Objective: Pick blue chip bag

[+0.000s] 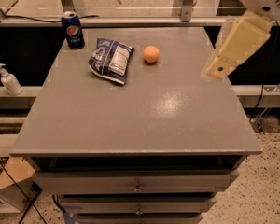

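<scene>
The blue chip bag [111, 60] is a crinkled dark-blue foil bag with a white printed panel. It lies flat on the grey table [144, 120] at the back left, between a blue Pepsi can [73, 30] and an orange ball [151, 54]. My gripper [218, 70] hangs on its cream-coloured arm [238, 43] over the table's right edge. It is well to the right of the bag and above the surface, touching nothing.
A white soap dispenser bottle [9, 80] stands on a low ledge to the left of the table. A rail with metal posts [186, 1] runs behind the table. Drawers [137, 183] sit under the front edge. A cardboard box [7, 190] is on the floor at the lower left.
</scene>
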Controlling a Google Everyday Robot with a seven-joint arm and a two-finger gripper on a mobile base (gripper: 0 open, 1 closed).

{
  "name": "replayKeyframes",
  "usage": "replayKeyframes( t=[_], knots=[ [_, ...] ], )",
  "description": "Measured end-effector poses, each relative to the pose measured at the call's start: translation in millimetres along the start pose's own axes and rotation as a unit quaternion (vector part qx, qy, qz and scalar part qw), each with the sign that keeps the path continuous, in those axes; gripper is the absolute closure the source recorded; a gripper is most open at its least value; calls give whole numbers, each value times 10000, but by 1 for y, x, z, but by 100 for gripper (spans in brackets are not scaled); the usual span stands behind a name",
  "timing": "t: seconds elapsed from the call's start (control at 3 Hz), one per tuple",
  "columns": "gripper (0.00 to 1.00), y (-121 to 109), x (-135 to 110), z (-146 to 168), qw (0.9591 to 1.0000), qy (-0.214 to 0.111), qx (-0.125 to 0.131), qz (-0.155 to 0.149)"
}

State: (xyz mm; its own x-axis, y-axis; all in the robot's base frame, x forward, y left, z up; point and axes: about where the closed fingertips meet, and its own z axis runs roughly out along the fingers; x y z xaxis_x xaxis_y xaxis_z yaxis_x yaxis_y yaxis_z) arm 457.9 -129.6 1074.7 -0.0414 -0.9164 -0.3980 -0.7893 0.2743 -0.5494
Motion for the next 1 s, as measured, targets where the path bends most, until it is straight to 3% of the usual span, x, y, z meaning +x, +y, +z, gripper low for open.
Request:
replayKeyframes(
  t=[0.33, 1.0],
  knots=[
    [0, -4, -7, 54, 9993, -192, -282, -125],
    [0, -3, -14, 61, 9991, -244, -349, -65]
  ],
)
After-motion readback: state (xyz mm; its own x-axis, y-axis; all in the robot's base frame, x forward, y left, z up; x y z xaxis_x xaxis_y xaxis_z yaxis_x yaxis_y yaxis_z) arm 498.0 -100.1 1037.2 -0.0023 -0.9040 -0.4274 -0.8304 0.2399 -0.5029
